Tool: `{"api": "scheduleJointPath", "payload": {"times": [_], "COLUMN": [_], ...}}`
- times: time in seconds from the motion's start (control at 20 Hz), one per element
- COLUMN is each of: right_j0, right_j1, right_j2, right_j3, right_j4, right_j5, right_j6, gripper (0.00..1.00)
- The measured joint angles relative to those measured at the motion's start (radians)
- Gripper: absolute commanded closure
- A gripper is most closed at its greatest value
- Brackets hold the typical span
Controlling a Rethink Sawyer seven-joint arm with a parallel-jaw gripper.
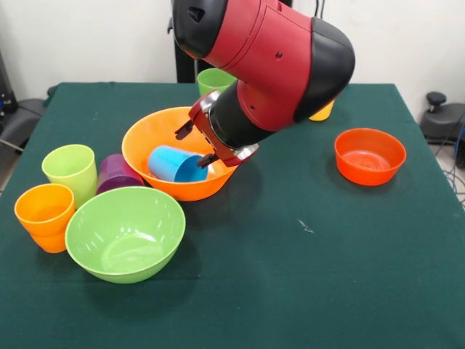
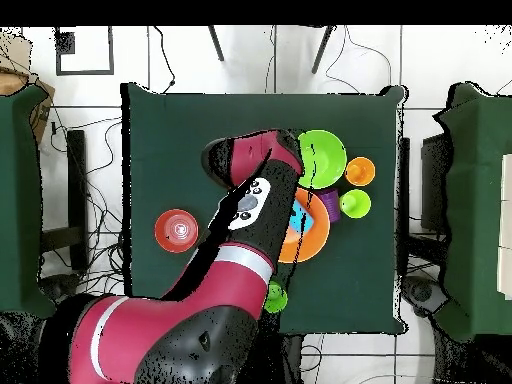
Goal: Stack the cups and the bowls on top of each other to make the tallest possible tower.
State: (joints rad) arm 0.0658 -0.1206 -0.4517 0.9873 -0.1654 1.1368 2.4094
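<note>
- Gripper [image 1: 195,142] hangs over the large orange bowl [image 1: 149,138], its dark fingers [image 1: 183,131] spread apart and holding nothing.
- Blue cup [image 1: 174,164] lies on its side inside that bowl, just beside the fingertips.
- Lime-green bowl [image 1: 125,233] sits near the table's [image 1: 305,276] front-left corner, with the orange cup [image 1: 45,214], lime cup [image 1: 70,171] and purple cup [image 1: 116,174] beside it.
- Red-orange bowl [image 1: 369,155] stands apart toward the right edge.

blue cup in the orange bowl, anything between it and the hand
Nothing visible. The hand hangs just above the large orange bowl, right beside the blue cup lying on its side inside it. Only the bowl's rim curves around the cup.
</note>
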Motion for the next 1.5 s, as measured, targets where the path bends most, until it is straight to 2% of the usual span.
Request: {"api": "scheduleJointPath", "payload": {"times": [0.5, 1.5], "right_j0": [-0.002, -0.02], "right_j1": [0.007, 0.008], "right_j2": [0.02, 0.025], "right_j3": [0.0, 0.011], "right_j4": [0.0, -0.01], "right_j5": [-0.084, -0.094], "right_j6": [0.0, 0.0], "gripper": [0.0, 0.0]}}
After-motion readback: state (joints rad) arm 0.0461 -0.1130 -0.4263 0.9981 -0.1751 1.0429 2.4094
